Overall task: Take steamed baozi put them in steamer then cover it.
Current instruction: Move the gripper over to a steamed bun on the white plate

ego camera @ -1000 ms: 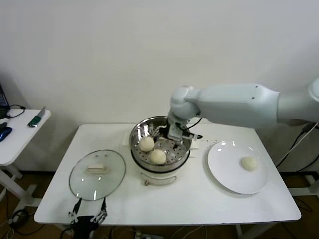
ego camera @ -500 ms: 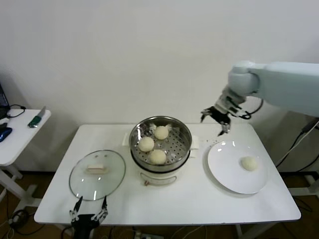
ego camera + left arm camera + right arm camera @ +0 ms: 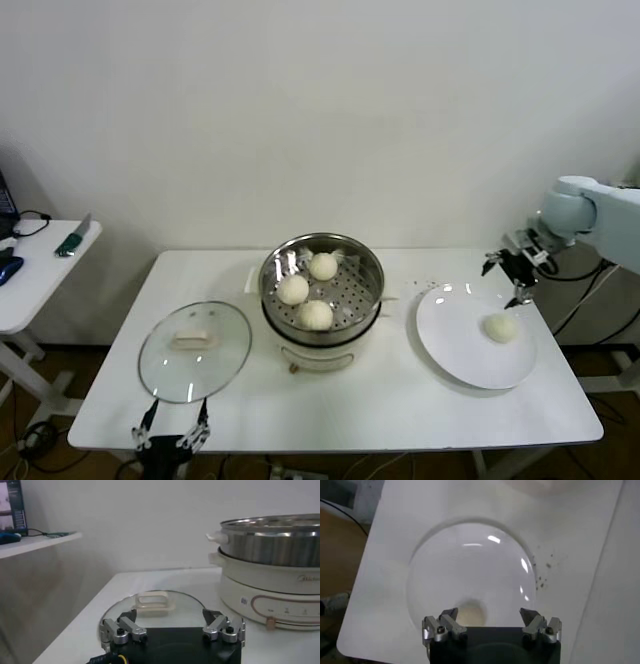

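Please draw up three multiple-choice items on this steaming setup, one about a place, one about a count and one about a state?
1. Where does the glass lid lie?
A. On the steamer
B. Flat on the table, on the steamer's left
C. On the white plate

2. How many baozi sit in the steamer?
A. One
B. Three
C. Four

3. How is the right pincer?
A. Open and empty above the plate
B. Shut on a baozi
C. Resting inside the steamer

Answers:
1. B, the lid lies on the table beside the pot, with the left pincer parked at the near edge.
2. B, three baozi show in the basket, and one more lies on the plate.
3. A, its fingers stand apart with nothing between them, over the plate near the last baozi.
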`<state>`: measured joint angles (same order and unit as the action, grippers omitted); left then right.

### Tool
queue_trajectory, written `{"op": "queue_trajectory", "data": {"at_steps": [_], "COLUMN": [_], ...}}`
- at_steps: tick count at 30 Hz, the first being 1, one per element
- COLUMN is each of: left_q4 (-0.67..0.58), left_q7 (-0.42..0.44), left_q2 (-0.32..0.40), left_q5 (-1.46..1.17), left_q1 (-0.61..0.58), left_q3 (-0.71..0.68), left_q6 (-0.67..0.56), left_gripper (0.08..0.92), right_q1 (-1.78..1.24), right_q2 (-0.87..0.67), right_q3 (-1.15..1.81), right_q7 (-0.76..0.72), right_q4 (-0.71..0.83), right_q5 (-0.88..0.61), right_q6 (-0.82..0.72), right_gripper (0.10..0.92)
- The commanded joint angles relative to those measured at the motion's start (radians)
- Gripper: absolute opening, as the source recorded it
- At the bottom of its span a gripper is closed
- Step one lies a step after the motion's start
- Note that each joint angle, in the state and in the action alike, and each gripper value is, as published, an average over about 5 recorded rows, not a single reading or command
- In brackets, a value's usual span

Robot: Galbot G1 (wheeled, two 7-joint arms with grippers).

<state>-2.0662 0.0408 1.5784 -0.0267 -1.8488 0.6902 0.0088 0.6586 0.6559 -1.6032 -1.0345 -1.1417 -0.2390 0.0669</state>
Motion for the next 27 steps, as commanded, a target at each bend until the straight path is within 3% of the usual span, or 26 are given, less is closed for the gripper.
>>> {"op": "queue_trajectory", "data": {"at_steps": [1,27], "left_q4": [0.004,0.023], "left_q7": [-0.001,-0.001], "left_q2": [0.009,0.025], "left_q5": [0.005,0.027], "left_q1": [-0.004,0.002], "left_q3": [0.003,0.004], "left_q6": [0.000,0.004], "left_gripper": [0.823,0.823], "right_q1": [-0.271,-0.510], "right_q2": [0.003,0.116], "right_q3": [0.208,0.475], "right_q7": [-0.009,0.032], "right_q4": [0.195,0.367], "right_q5": [0.103,0.216], "right_q6": [-0.006,-0.032], "right_gripper": [0.823,0.823]}}
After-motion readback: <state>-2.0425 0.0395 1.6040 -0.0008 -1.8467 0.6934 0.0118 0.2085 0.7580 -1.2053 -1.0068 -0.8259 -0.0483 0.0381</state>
